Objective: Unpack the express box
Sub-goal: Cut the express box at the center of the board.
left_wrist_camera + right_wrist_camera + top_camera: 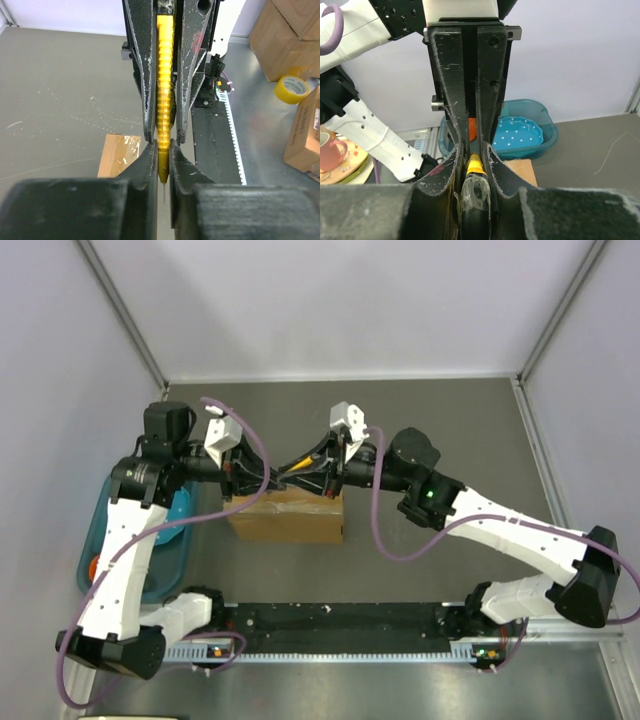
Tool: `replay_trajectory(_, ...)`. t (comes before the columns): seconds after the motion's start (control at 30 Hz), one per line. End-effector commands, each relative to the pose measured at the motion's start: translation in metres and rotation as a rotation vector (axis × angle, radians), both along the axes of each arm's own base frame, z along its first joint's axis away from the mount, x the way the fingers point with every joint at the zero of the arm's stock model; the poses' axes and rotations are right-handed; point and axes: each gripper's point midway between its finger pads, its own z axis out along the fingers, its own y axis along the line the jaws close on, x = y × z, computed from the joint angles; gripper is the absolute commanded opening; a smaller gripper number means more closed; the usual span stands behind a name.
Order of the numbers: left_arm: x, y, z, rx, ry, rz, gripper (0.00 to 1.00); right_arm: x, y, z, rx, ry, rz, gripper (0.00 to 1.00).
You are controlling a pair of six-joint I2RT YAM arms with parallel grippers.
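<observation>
The knife (pixel 164 90) seems to be in handover: left gripper (pixel 162 150) and right gripper (pixel 475 156) both clamp it above the box (pixel 285 517), centre frame on the table (pixel 450 420). Next, 1 gripper must release.

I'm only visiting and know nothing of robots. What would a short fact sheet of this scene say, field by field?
left gripper: shut on the yellow utility knife
right gripper: shut on the same knife, from the opposite end
knife position: held between both grippers, above the express box
express box: brown cardboard, resting on the table
at the left arm's side: teal tub holding a blue dotted plate
</observation>
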Motion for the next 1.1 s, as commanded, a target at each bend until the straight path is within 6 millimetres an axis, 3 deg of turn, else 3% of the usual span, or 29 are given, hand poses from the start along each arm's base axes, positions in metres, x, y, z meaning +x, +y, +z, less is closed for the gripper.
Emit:
replay_trajectory(0.0, 0.004, 0.003, 0.012, 0.018, -0.067, 0.061, 0.28, 0.004, -0.006, 0.019, -0.008, -0.032, -0.039, 0.0)
replay_trajectory(0.07, 0.014, 0.012, 0.0, 0.078, -0.044, 0.154, 0.59, 0.011, -0.01, 0.013, -0.053, -0.051, -0.085, 0.0)
replay_trajectory(0.17, 0.025, 0.027, -0.028, 0.156, -0.039, 0.25, 0.67, 0.027, -0.023, 0.006, -0.103, -0.095, -0.202, 0.0)
replay_trajectory(0.2, 0.026, 0.031, -0.035, 0.177, -0.04, 0.268, 0.68, 0.041, -0.032, 0.003, -0.115, -0.116, -0.287, 0.0)
replay_trajectory(0.23, 0.031, 0.036, -0.042, 0.2, -0.055, 0.288, 0.8, 0.048, -0.037, 0.001, -0.122, -0.118, -0.322, 0.0)
replay_trajectory(0.27, 0.037, 0.045, -0.056, 0.224, -0.027, 0.326, 0.83, 0.056, -0.04, -0.001, -0.131, -0.121, -0.366, 0.0)
replay_trajectory(0.3, 0.042, 0.05, -0.062, 0.232, -0.02, 0.344, 0.84, 0.074, -0.049, -0.008, -0.157, -0.132, -0.472, 0.0)
replay_trajectory(0.37, 0.05, 0.067, -0.069, 0.226, -0.024, 0.377, 0.86, 0.09, -0.053, -0.019, -0.195, -0.14, -0.553, 0.0)
replay_trajectory(0.4, 0.041, 0.072, -0.082, 0.23, 0.079, 0.355, 0.87, 0.099, -0.056, -0.023, -0.211, -0.146, -0.604, 0.0)
replay_trajectory(0.43, 0.041, 0.079, -0.088, 0.246, -0.009, 0.315, 0.89, 0.104, -0.056, -0.027, -0.222, -0.149, -0.616, 0.0)
replay_trajectory(0.47, 0.046, 0.093, -0.09, 0.242, -0.003, 0.349, 0.89, 0.105, -0.055, -0.026, -0.216, -0.152, -0.62, 0.0)
replay_trajectory(0.6, 0.058, 0.12, -0.128, 0.217, 0.113, 0.408, 0.89, 0.107, -0.054, -0.022, -0.222, -0.163, -0.63, 0.0)
replay_trajectory(0.67, 0.053, 0.119, -0.145, 0.215, 0.078, 0.386, 0.9, 0.106, -0.055, -0.017, -0.219, -0.173, -0.627, 0.0)
replay_trajectory(0.8, 0.051, 0.114, -0.142, 0.168, 0.05, 0.383, 0.9, 0.103, -0.057, -0.015, -0.222, -0.156, -0.607, 0.0)
replay_trajectory(1.07, 0.039, 0.112, -0.171, 0.211, -0.049, 0.329, 0.9, 0.1, -0.057, -0.026, -0.237, -0.116, -0.587, 0.0)
